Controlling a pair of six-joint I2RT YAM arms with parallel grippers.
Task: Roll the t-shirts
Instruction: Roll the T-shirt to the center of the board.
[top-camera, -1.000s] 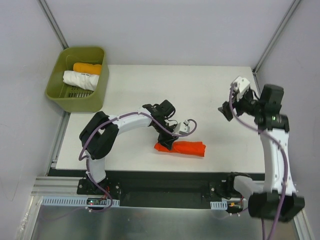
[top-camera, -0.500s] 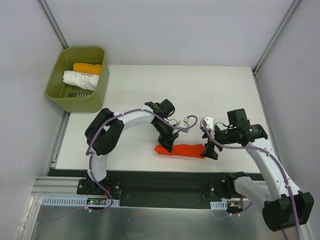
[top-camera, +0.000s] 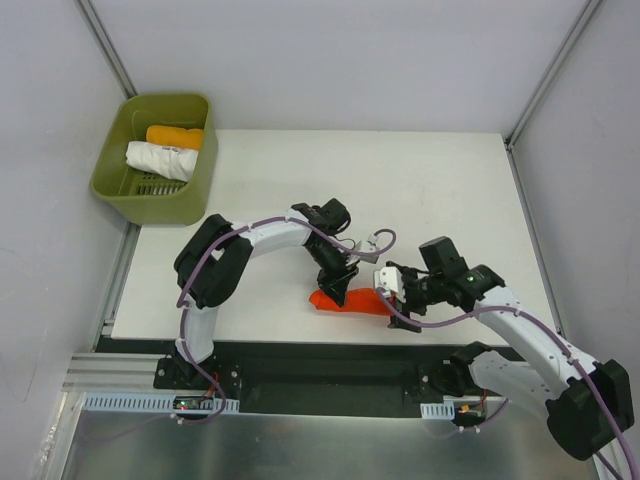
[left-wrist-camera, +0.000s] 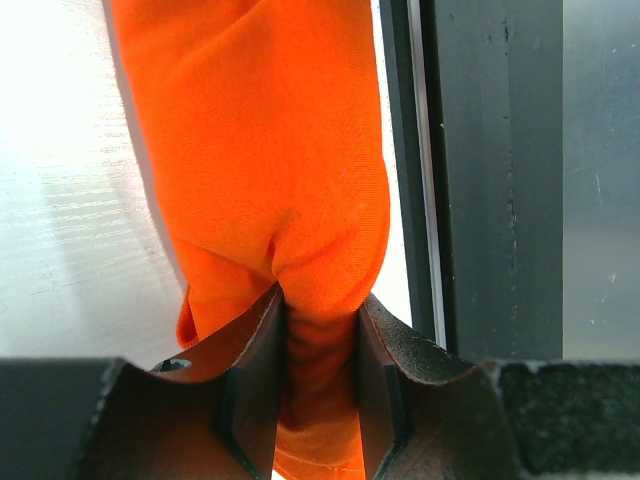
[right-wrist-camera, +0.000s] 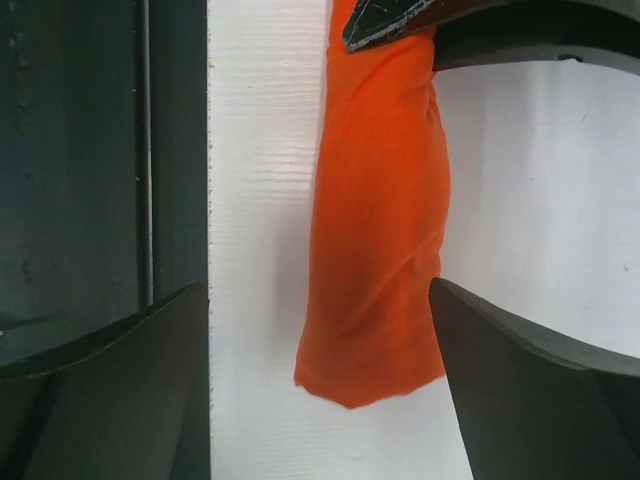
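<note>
Looking down, left end effector (top-camera: 336, 290): I see it clamped on one end of the t-shirt (top-camera: 358, 303), with cloth pinched between its fingers.
Top view, t-shirt: it is rolled into a short orange log. It lies on the desk (top-camera: 400, 180) near the front edge and spans from one of my end effectors to the other.
Top view, right end effector (top-camera: 400, 300): it is spread wide at the end of the roll opposite the left end effector, with one finger on each side.
Top view, basket (top-camera: 150, 205): it is green and well apart from both end effectors, out beyond the left one. It holds a white roll (top-camera: 160, 160) and an orange roll (top-camera: 175, 135).
Left wrist, end effector (left-wrist-camera: 318, 305): both pads squeeze a fold of the t-shirt (left-wrist-camera: 270, 150) between them. The rest of the roll runs straight ahead of the fingertips.
Left wrist, surroundings: I see white desk (left-wrist-camera: 70, 200) on one side of the roll and a dark rail (left-wrist-camera: 490, 180) on the other.
Right wrist, end effector (right-wrist-camera: 318, 292): the fingers stand wide apart. The loose end of the t-shirt (right-wrist-camera: 380, 230) lies between them, and as far as I can see it touches neither.
Right wrist, ahead of the fingertips: a black finger (right-wrist-camera: 400, 20) sits on the far end of the roll.
</note>
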